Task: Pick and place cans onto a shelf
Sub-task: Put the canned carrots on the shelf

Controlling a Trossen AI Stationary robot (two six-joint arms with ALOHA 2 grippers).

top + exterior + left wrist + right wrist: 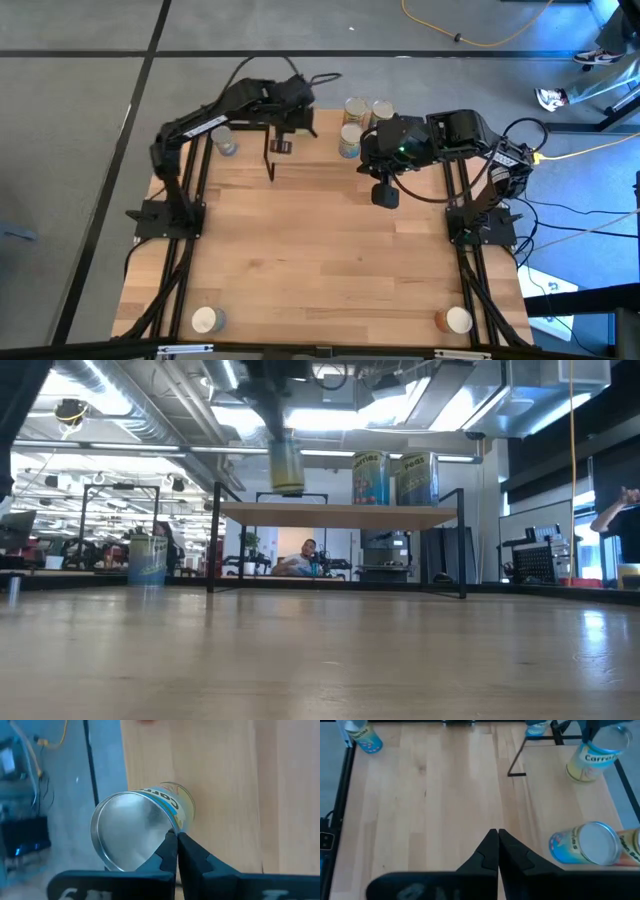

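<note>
Fingers (170, 851) of left gripper (176, 851) pinch one can's (137, 827) rim above the shelf (555, 790).
Right gripper (498, 847): fingers pressed together, empty; three cans (394, 478) standing on shelf.

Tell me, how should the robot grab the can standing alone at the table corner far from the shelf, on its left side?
Grip that can around its curved side, coming straight down. It stands upright, pale lid up, bare table around it, so nothing blocks the way. The left hand is shut on another can above the shelf; the right hand waits nearby.
</note>
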